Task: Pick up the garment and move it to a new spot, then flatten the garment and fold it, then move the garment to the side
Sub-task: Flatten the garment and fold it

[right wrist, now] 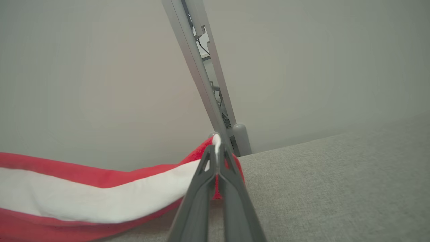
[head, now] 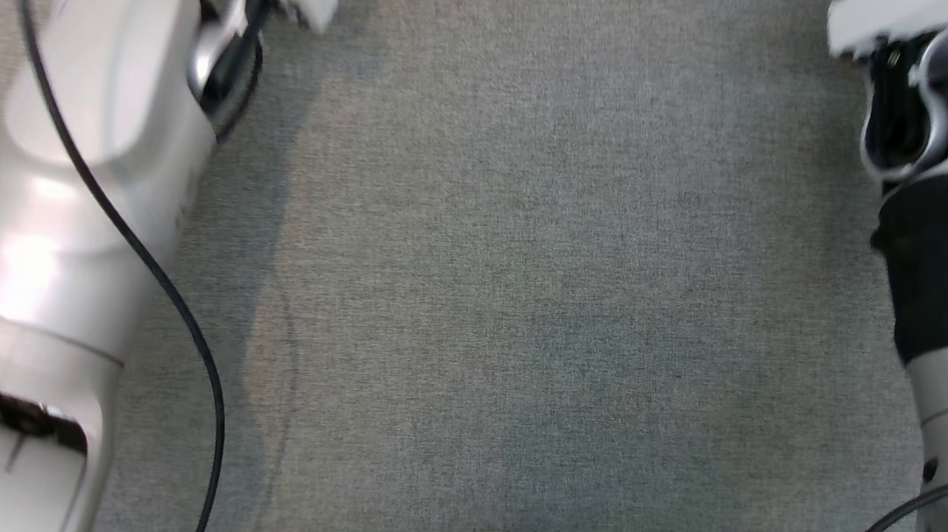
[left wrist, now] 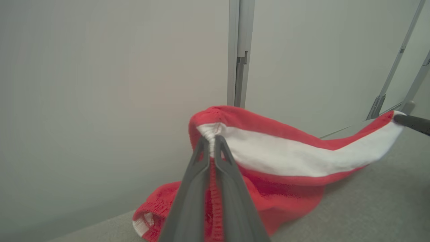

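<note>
The garment [left wrist: 285, 158] is red knit cloth with a broad white band. In the left wrist view my left gripper [left wrist: 211, 143] is shut on its top edge at a seam, and the cloth hangs from there onto the grey surface. At the far right of that view the tip of my right gripper [left wrist: 411, 122] pinches the garment's other corner. In the right wrist view my right gripper [right wrist: 217, 149] is shut on that corner, and the garment [right wrist: 100, 198] stretches away to the left, sagging between both grips. The head view shows both pale forearms [head: 79, 172] reaching forward.
A grey fabric surface [head: 540, 308] lies under the arms. Pale partition walls stand behind the garment, joined by a metal post [left wrist: 239, 53]. Slanted metal braces [left wrist: 396, 77] rise at the right of the left wrist view. A black cable [head: 171, 296] runs along the left forearm.
</note>
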### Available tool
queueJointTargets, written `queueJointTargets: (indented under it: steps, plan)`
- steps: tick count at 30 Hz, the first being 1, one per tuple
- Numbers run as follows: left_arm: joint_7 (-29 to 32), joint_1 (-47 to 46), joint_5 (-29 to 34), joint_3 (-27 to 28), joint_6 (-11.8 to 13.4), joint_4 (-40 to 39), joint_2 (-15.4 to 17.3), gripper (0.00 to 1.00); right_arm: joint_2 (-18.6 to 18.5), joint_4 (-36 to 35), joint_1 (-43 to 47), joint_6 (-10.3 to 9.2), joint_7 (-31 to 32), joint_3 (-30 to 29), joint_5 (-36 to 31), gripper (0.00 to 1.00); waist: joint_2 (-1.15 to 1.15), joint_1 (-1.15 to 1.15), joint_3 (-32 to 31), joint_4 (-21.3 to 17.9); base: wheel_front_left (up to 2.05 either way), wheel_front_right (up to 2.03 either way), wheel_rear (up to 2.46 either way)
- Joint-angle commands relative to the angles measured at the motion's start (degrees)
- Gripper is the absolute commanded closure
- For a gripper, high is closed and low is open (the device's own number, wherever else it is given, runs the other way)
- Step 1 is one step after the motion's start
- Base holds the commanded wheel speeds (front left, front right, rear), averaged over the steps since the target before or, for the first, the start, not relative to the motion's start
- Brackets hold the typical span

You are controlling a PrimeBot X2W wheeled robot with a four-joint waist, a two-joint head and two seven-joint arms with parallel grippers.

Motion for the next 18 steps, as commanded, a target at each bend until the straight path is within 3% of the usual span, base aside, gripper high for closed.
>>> queueJointTargets:
  steps: [1, 7, 9, 18]
  plan:
    - [-0.2, 1.6, 0.5, -0.7, -0.2, 0.3, 0.0, 1.00, -0.3, 0.8, 1.6, 0.00, -0.3, 0.4, 0.2, 1.00, 0.00, -0.01, -2.0, 0.9, 0.00, 0.00, 0.00]
    - [-0.2, 8.7, -0.4, -7.8, -0.2, 3.1, 0.3, 1.00, -1.0, 5.6, 6.8, 0.00, -0.3, 4.2, 0.3, 1.00, 0.00, -0.01, -6.9, 2.3, 0.00, 0.00, 0.00]
    - [-0.2, 11.1, -0.9, -12.4, -0.2, 5.8, 0.6, 1.00, -1.9, 7.9, 8.6, 0.00, -0.3, 6.5, 0.9, 1.00, 0.00, -0.01, -9.1, 2.8, 0.00, 0.00, 0.00]
    - [-0.2, 14.7, -1.9, -23.2, -0.2, 10.6, 1.5, 1.00, -4.8, 12.2, 11.9, 0.00, -0.3, 11.5, 2.3, 1.00, 0.00, -0.01, -13.3, 3.4, 0.00, 0.00, 0.00]
